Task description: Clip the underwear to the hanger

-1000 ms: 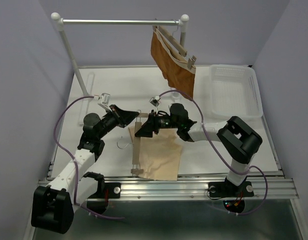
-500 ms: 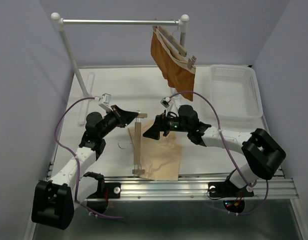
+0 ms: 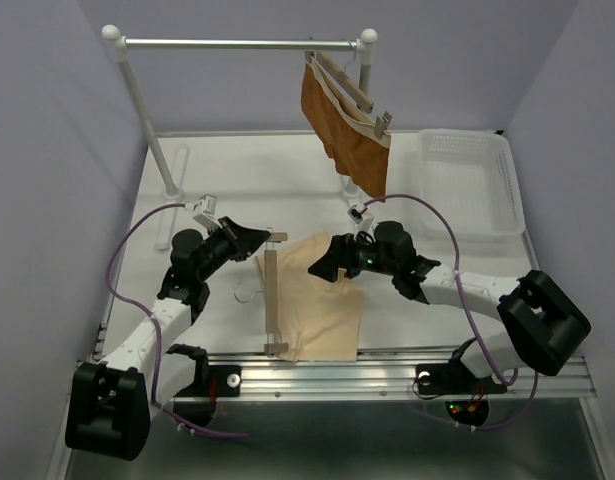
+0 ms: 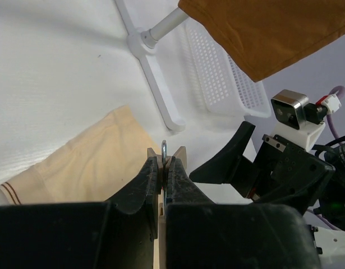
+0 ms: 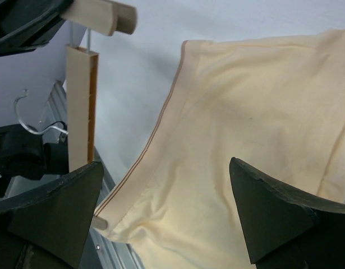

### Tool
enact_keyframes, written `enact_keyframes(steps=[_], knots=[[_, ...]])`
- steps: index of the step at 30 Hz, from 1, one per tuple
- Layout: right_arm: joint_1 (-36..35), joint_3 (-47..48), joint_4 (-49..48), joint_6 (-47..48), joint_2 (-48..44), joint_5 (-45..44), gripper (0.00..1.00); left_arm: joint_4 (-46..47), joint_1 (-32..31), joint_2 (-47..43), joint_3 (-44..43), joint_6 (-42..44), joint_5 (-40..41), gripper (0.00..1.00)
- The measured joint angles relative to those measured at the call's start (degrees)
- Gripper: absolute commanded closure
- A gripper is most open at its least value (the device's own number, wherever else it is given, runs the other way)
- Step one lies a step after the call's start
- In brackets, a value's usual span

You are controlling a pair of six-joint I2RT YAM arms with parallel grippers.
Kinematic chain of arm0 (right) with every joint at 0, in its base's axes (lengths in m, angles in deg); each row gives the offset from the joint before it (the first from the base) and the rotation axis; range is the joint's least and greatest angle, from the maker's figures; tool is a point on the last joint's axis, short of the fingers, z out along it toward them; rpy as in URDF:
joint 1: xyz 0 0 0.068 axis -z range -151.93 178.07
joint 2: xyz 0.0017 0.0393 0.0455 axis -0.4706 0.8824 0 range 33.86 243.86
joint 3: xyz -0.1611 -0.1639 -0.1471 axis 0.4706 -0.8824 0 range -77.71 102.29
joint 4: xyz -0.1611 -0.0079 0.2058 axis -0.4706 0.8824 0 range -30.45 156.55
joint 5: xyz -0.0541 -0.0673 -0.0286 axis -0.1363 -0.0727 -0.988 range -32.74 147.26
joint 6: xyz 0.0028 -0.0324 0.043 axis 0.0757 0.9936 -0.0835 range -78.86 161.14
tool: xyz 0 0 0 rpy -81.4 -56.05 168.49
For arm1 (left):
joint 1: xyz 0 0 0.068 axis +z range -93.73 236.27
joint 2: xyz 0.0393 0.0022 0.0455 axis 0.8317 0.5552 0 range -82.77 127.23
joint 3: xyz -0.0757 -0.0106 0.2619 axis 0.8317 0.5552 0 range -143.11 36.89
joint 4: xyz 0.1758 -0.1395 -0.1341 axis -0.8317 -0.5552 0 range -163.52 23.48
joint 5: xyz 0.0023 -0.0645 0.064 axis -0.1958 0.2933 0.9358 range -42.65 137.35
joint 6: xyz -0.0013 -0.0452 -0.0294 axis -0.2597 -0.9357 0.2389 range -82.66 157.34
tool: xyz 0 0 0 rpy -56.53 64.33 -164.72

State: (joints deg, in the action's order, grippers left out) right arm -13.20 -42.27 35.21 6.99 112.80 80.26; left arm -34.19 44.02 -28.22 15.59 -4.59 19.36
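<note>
Underwear (image 3: 322,315) lies flat on the table (image 3: 237,170) between the two arms. Its waistband edge is just beside the hanger (image 3: 270,300), which runs along its left side. Left gripper (image 3: 264,238) pinches the hanger's far end, fingers pressed together on it. Right gripper (image 3: 324,268) hangs over the cloth, jaws spread wide, holding nothing.

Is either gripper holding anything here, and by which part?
The left gripper is shut on the hanger, pinching the clip at its far end. The right gripper is open above the underwear and holds nothing.
</note>
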Motion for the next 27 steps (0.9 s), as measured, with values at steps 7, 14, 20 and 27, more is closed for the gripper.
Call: enact_keyframes(steps=[7, 14, 20, 27], knots=[[2.69, 3.3, -5.16, -2.34, 11.5, 0.24, 0.0, 0.11, 2.01, 0.0, 1.7, -0.22, -0.04, 1.0], [2.84, 8.83, -9.53, -5.11, 22.21, -3.54, 0.0, 1.01, 3.8, 0.24, 2.23, -0.52, -0.68, 1.0], [3.02, 10.69, -7.72, -5.55, 24.48, -11.52, 0.0, 2.54, 5.11, 4.37, 2.14, -0.48, -2.38, 1.0], [3.41, 9.2, -6.01, -7.04, 23.96, -16.63, 0.0, 3.28, 6.36, 11.47, -0.11, 0.04, -5.44, 1.0]])
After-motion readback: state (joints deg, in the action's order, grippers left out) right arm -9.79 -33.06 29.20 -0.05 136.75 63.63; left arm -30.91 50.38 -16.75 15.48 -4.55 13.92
